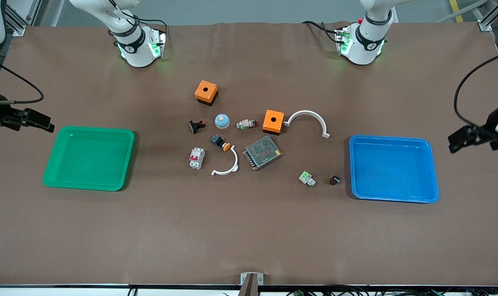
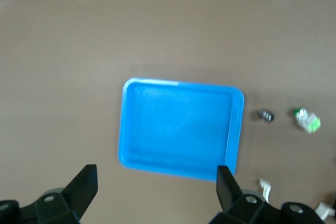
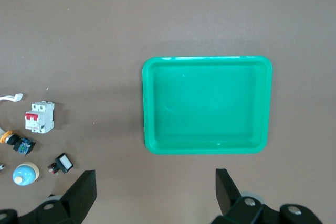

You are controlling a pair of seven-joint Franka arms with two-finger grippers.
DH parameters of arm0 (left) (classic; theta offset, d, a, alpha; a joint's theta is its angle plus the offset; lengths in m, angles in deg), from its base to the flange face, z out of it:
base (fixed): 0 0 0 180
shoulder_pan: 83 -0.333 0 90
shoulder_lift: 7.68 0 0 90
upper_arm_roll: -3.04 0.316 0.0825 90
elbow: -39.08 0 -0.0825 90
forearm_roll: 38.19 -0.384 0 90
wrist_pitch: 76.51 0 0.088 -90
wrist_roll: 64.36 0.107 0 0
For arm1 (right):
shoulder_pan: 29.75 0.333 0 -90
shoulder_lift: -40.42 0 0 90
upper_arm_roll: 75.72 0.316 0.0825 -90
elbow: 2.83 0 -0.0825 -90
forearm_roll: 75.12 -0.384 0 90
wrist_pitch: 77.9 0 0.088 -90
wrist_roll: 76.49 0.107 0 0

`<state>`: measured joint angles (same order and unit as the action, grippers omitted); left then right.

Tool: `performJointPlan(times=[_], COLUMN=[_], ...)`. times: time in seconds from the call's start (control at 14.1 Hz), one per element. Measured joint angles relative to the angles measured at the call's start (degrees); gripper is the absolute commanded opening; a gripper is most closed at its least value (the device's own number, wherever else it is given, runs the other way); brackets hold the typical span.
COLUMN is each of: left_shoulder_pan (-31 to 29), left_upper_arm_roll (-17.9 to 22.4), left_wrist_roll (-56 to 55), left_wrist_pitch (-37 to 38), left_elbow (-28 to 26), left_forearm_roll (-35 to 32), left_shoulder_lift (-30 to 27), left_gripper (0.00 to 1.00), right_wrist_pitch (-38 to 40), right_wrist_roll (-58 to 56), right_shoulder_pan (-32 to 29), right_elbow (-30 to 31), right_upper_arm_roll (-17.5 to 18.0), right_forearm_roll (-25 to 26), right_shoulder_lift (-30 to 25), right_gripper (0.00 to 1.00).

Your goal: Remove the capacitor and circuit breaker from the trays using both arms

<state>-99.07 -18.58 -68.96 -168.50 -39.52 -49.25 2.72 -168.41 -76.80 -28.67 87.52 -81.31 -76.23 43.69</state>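
Black fingers on the left gripper are spread wide apart and hold nothing. That gripper hangs high over the bench at the left arm's end, looking down on the blue tray. The right gripper has its fingers wide apart too, and they are empty. It hangs over the right arm's end, above the green tray.

Both trays have nothing in them. The green one is bare inside, and so is the blue one.

The capacitor sits on the bench, just beside the blue tray on the side toward the middle. A small white-and-green block lies next to it. The circuit breaker lies on the bench in the middle group of parts, well apart from the green tray, near a curved white piece and a metal mesh box.

So both parts are already out of the trays. It looks like the job is done, or almost done. All that may be left is for both arms to wait.
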Motion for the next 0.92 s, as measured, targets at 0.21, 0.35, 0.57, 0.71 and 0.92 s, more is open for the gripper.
performJointPlan(times=[0.21, 0.35, 0.57, 0.71, 0.92], left_shoulder_pan=[3.7, 10.7, 12.9, 13.4, 14.3], left_upper_arm_roll=[3.5, 11.7, 14.7, 14.7, 14.6], left_wrist_roll=[2.1, 2.4, 2.4, 1.8, 0.6], left_wrist_pitch=[5.1, 7.0, 7.7, 7.9, 7.8], left_elbow=[-0.6, -2.7, -6.4, -8.6, -10.6], left_forearm_roll=[3.8, 7.5, 8.8, 8.9, 9.0], left_shoulder_lift=[-4.7, -8.0, -11.7, -13.6, -14.8], left_gripper=[1.0, 1.0, 1.0, 1.0, 1.0], right_wrist_pitch=[1.4, 1.5, 1.7, 1.8, 1.8], right_wrist_roll=[-0.2, -0.2, -0.2, -0.2, -0.2], right_shoulder_pan=[-0.1, -0.2, -0.2, -0.2, -0.2], right_elbow=[1.4, 2.2, 3.7, 4.6, 5.2], right_upper_arm_roll=[0.1, 0.6, 1.2, 1.3, 1.4], right_forearm_roll=[0.0, 0.0, 0.0, 0.0, 0.0], right_shoulder_lift=[-3.0, -4.5, -6.9, -8.1, -8.4], right_gripper=[1.0, 1.0, 1.0, 1.0, 1.0])
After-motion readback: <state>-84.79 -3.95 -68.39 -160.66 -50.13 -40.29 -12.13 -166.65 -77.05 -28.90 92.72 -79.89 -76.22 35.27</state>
